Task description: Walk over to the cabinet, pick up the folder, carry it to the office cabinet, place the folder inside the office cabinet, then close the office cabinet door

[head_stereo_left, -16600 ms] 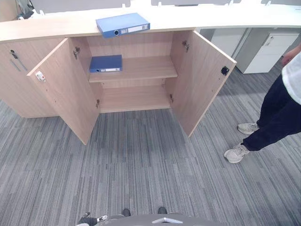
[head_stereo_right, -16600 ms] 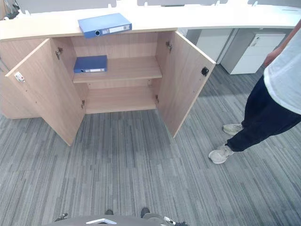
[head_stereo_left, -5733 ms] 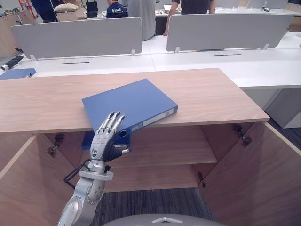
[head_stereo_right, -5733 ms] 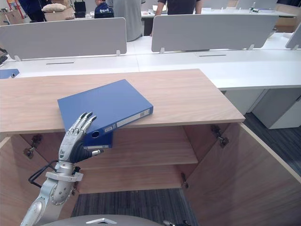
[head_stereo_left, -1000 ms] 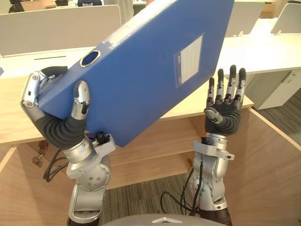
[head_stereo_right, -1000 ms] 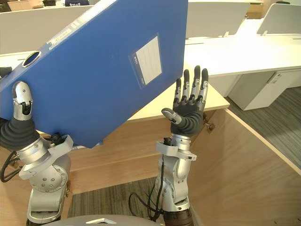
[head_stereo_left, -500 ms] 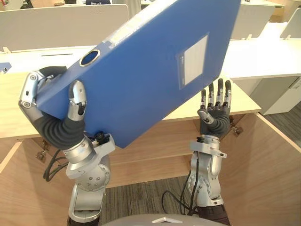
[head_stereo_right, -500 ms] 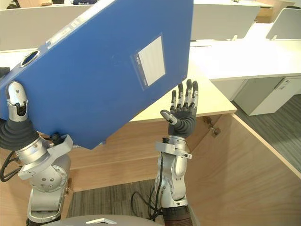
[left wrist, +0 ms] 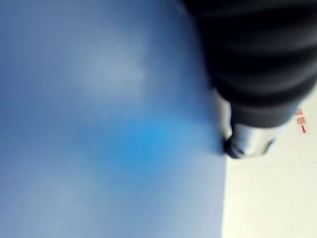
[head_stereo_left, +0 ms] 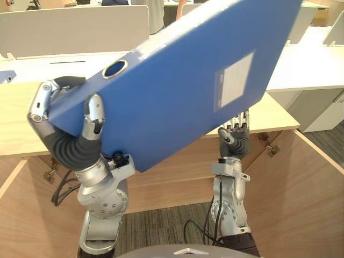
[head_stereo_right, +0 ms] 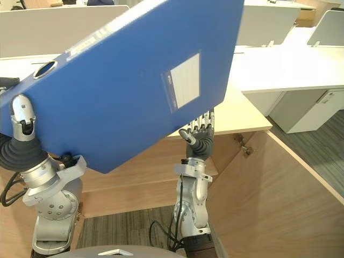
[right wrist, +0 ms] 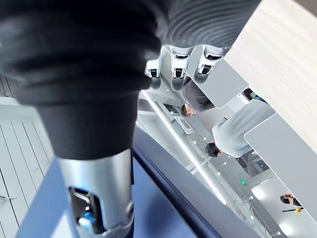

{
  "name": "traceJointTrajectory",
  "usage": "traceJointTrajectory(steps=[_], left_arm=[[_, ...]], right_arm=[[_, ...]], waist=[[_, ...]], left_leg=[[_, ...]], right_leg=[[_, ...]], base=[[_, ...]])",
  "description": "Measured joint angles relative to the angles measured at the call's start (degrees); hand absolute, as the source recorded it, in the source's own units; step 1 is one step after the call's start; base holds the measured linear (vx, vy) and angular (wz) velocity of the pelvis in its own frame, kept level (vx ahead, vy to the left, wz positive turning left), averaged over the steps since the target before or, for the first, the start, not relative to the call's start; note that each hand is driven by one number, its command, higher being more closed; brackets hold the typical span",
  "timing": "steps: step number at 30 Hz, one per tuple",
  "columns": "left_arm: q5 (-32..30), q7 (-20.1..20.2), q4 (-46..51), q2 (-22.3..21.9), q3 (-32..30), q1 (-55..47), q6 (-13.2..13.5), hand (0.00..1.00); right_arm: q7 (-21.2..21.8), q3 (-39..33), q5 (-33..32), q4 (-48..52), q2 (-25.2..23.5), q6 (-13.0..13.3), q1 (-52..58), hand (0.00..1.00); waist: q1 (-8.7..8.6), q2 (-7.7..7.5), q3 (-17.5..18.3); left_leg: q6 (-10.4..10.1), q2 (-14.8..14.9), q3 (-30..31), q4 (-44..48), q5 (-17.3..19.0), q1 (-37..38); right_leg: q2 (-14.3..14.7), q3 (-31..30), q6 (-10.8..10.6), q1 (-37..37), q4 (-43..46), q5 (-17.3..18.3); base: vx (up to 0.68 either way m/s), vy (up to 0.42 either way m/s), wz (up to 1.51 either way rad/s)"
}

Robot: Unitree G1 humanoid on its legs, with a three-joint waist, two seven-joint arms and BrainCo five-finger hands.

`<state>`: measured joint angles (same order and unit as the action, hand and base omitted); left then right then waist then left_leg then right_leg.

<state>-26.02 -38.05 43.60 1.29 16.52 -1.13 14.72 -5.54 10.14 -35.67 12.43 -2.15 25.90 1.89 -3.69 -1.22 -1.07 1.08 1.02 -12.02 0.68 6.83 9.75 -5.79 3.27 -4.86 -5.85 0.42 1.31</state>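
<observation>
Up over the open cabinet [head_stereo_right: 244,115], my left hand [head_stereo_left: 67,146] is clamped on the blue folder [head_stereo_left: 183,91] at its lower left corner. Its long axis climbs from low left to high right, spine facing up. My right hand [head_stereo_right: 200,141] sits under its right edge, fingers loose and upright, holding nothing. White desks [head_stereo_right: 279,64] sit beyond.

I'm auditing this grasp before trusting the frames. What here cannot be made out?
Right robot hand: upper part behind the folder in both eye views; contact with it unclear.
Cabinet shelves: largely covered by the folder and both arms, eye views.
Left wrist view: blurred blue folder surface beside the left robot hand's cover; grip unreadable there.
</observation>
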Motion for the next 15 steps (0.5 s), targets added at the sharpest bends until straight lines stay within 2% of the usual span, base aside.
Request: traceJointTrajectory(steps=[10,11,15], left_arm=[[1.23,0.94,-2.2,0.26,1.11,0.05,0.62,1.0],[1.28,0.94,-2.24,0.27,1.16,0.05,0.79,1.0],[2.99,0.87,-3.93,0.09,1.18,0.05,1.47,1.0]], right_arm=[[0.32,2.74,-0.04,-2.83,0.08,-0.16,-3.11,0.0],[0.32,2.86,-0.04,-2.83,0.07,-0.17,-3.12,1.0],[0.02,2.86,-0.55,-2.84,0.07,-0.16,-4.29,1.0]], waist=[[0.48,-1.14,0.71],[0.48,-1.32,0.82],[0.53,-1.55,0.95]], left_leg=[[-0.06,-0.09,1.15,-1.85,-1.6,-0.42],[-0.06,-0.09,1.15,-1.83,-1.6,-0.43],[-0.06,-0.14,1.15,-1.83,-1.61,-0.44]], right_leg=[[-0.03,0.77,0.02,0.24,-0.02,-0.01],[-0.02,0.76,0.02,0.26,-0.02,-0.01],[-0.04,0.75,0.02,0.25,-0.02,-0.02]], base=[[-0.04,-0.031,0.06],[0.0,0.0,0.0],[0.0,0.0,0.0]])
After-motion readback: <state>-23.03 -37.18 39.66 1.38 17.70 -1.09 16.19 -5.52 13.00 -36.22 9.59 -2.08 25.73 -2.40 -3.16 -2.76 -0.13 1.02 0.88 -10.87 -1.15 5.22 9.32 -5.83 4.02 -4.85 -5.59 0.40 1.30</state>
